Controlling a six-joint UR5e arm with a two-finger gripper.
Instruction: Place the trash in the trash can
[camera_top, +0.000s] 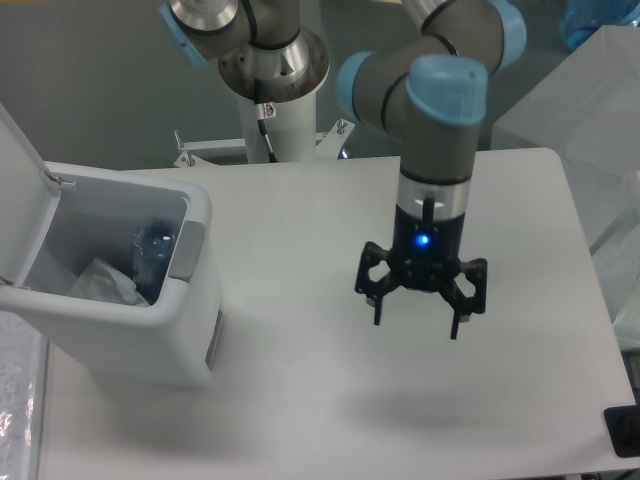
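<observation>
A: Two pieces of trash, both inside the trash can (150, 340): one blue-tinted crushed bottle (152, 252) upright against the inner front wall, and one crumpled wrapper (102, 282) just beside it.

B: So the job looks finished?

A: I'd judge so. Nothing else lies on the table (300, 400). The flip lid (22, 215) stands open.

B: And the gripper (418, 318)?

A: One, hanging above the table well apart from the can, fingers spread and holding nothing.

B: Total count?

A: One can, one bottle, one wrapper.
</observation>
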